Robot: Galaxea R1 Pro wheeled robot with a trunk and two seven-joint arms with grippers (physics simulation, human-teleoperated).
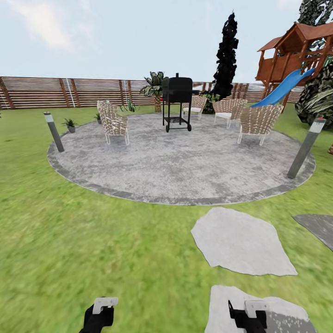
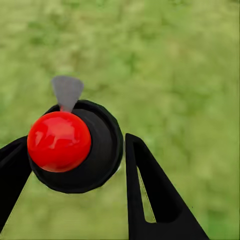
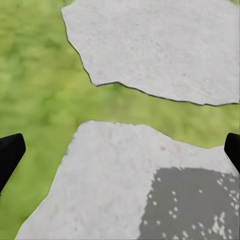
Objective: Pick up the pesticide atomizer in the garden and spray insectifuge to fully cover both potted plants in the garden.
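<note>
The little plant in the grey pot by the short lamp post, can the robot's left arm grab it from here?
Probably not. The potted plant sits far off at the patio's far left edge, while the left gripper hangs low over the lawn near the robot. Nothing blocks the way; the robot would likely have to drive closer.

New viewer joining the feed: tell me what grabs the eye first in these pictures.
A black grill stands near the back of the round grey stone patio, ringed by wicker chairs. A wooden playhouse with a blue slide rises at far right. In the left wrist view, a glossy red ball sits by the black fingers.
</note>
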